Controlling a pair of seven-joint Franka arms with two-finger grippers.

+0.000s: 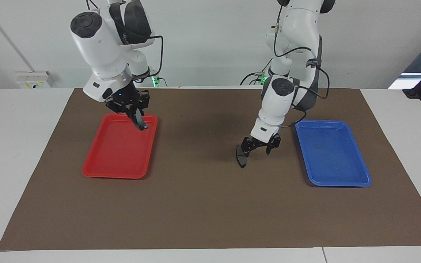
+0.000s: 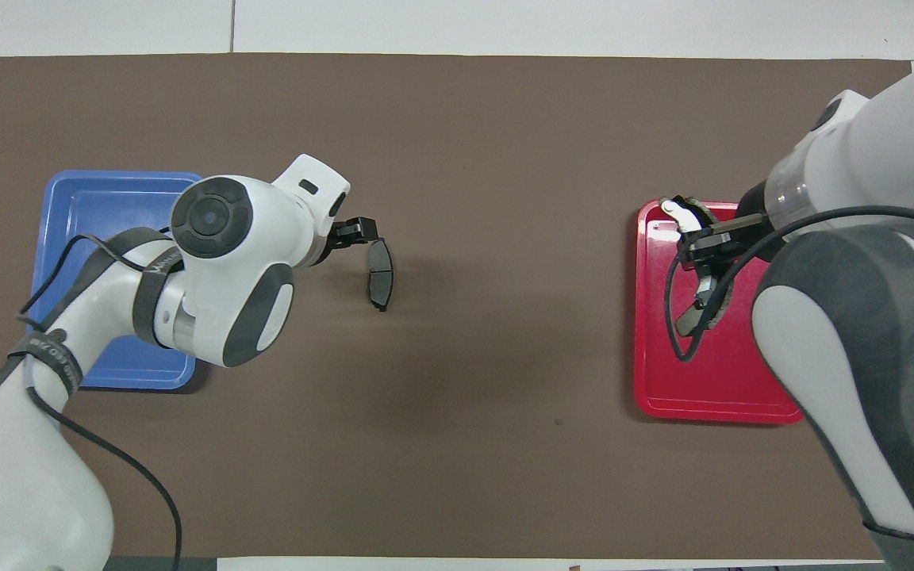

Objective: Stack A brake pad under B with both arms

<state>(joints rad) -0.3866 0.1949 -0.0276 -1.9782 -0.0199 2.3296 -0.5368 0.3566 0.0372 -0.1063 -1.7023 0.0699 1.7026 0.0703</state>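
The short A brake pad (image 1: pixel 140 121) hangs clamped in the right hand (image 1: pixel 137 116) above the red tray (image 1: pixel 119 171) at nine o'clock, while the left hand (image 1: pixel 249 148) hangs open and empty mid-surface; stacking not yet begun.

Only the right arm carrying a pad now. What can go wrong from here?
1. The left gripper is open and empty above the brown mat; the pad in the right one may swing or slip.
2. The right gripper holds the A brake pad over the red tray, far from the left gripper; if B lands first, the order is reversed.
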